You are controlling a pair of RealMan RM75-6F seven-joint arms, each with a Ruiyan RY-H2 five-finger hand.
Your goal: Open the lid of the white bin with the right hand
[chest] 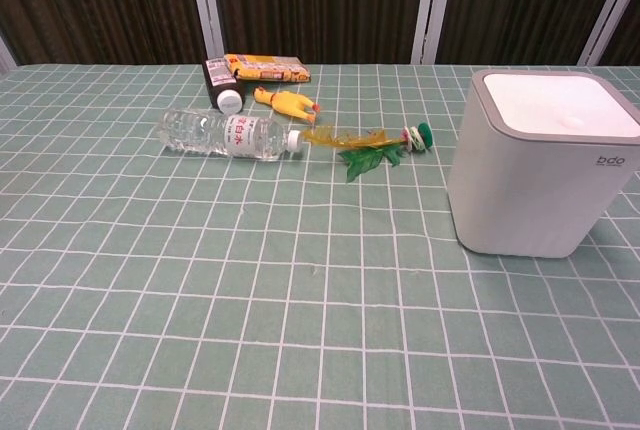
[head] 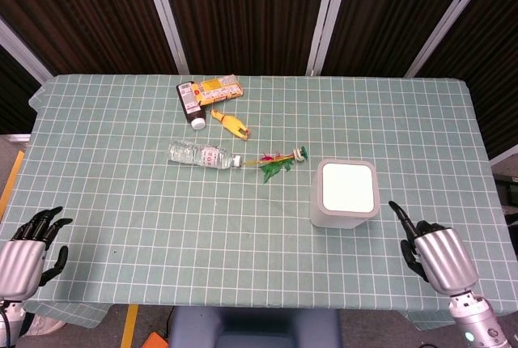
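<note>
The white bin [head: 346, 194] stands on the right half of the table with its flat lid [head: 348, 186] down. The chest view shows the bin [chest: 540, 175] close at the right, its lid [chest: 555, 105] level in a grey rim. My right hand [head: 433, 252] hovers at the table's front right, just right of the bin and apart from it. It holds nothing, and one finger [head: 397, 210] reaches out toward the bin. My left hand [head: 26, 252] hangs at the front left corner with its fingers apart and empty. Neither hand shows in the chest view.
A clear water bottle [head: 202, 154] lies left of the bin, with a green feathered toy [head: 279, 162] between them. Further back lie a dark bottle [head: 191, 103], a yellow box [head: 218, 87] and a yellow rubber chicken [head: 230, 125]. The table [head: 121, 202] wears a green checked cloth.
</note>
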